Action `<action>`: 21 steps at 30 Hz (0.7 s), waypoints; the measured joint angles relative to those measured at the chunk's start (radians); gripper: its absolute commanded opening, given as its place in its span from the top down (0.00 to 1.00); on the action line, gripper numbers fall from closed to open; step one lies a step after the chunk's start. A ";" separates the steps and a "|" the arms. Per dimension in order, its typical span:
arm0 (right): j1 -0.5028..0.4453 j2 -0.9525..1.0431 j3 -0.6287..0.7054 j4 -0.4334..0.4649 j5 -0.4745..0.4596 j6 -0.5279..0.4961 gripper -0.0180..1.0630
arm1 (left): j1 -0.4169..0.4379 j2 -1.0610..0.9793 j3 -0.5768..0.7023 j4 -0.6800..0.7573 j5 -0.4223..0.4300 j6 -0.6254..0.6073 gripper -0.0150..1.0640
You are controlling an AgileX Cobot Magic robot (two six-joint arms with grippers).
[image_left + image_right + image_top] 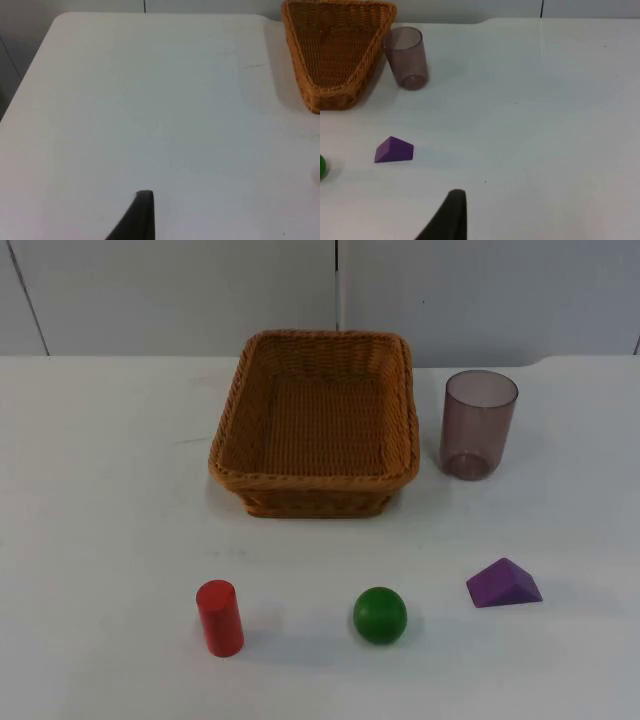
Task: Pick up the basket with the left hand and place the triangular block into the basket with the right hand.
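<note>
Left gripper (142,210) over bare table (150,110), basket (305,55) well off to its side; grip state can't tell. Right gripper (452,210) near purple triangular block (394,150), not touching; state can't tell either.

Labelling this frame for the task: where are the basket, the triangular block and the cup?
basket (315,485): top view, near rim.
triangular block (503,583): top view, sloped purple face.
cup (479,425): top view, tinted side wall.

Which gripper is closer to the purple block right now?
Right. The purple block lies just ahead of the right gripper's fingertip; the left gripper's fingertip faces bare table beside the basket.
</note>
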 measured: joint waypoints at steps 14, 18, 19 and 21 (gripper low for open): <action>0.000 0.273 -0.188 0.002 -0.038 0.000 0.01 | 0.000 0.237 -0.115 -0.064 -0.080 0.000 0.01; 0.000 0.453 -0.235 0.005 -0.113 0.000 0.01 | 0.000 0.416 -0.172 -0.070 -0.147 0.000 0.01; 0.000 0.500 -0.241 0.005 -0.132 0.000 0.01 | 0.000 0.462 -0.186 -0.074 -0.163 0.000 0.01; 0.000 0.547 -0.247 0.006 -0.159 0.000 0.01 | 0.000 0.507 -0.198 -0.083 -0.178 0.000 0.01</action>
